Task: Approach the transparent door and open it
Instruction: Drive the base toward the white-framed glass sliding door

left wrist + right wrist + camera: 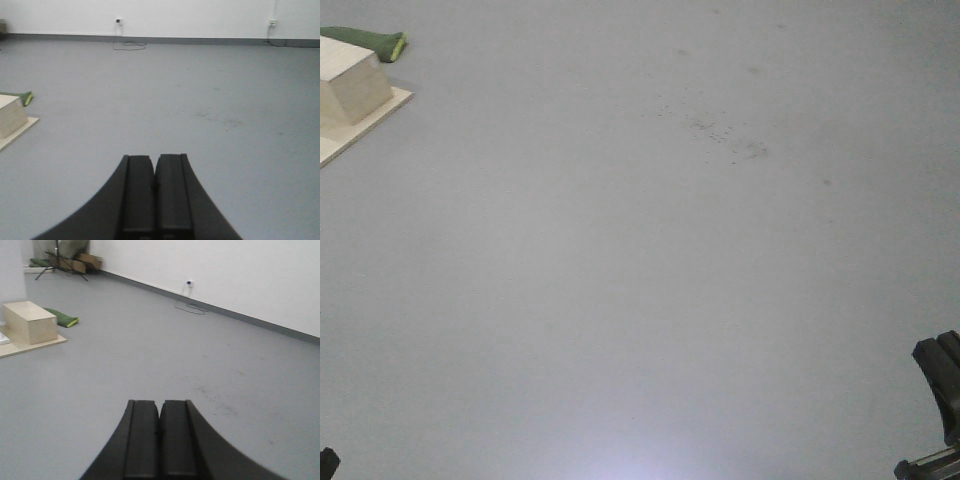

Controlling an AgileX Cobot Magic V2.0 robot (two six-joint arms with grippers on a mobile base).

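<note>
The transparent door is out of view in every frame. My left gripper point(155, 159) is shut and empty, pointing over bare grey floor toward a white wall. My right gripper point(160, 403) is also shut and empty, above the same floor. In the front view only a black part of the right arm point(942, 375) shows at the lower right edge, and a sliver of the left arm point(326, 462) at the lower left corner.
A pale wooden box point(348, 85) on a flat board point(380, 112) sits at the far left, with a green cushion point(370, 41) behind it. A white wall with grey baseboard point(200, 41), sockets and a cable lies ahead. Tripod and boxes point(70, 262) stand in the far corner.
</note>
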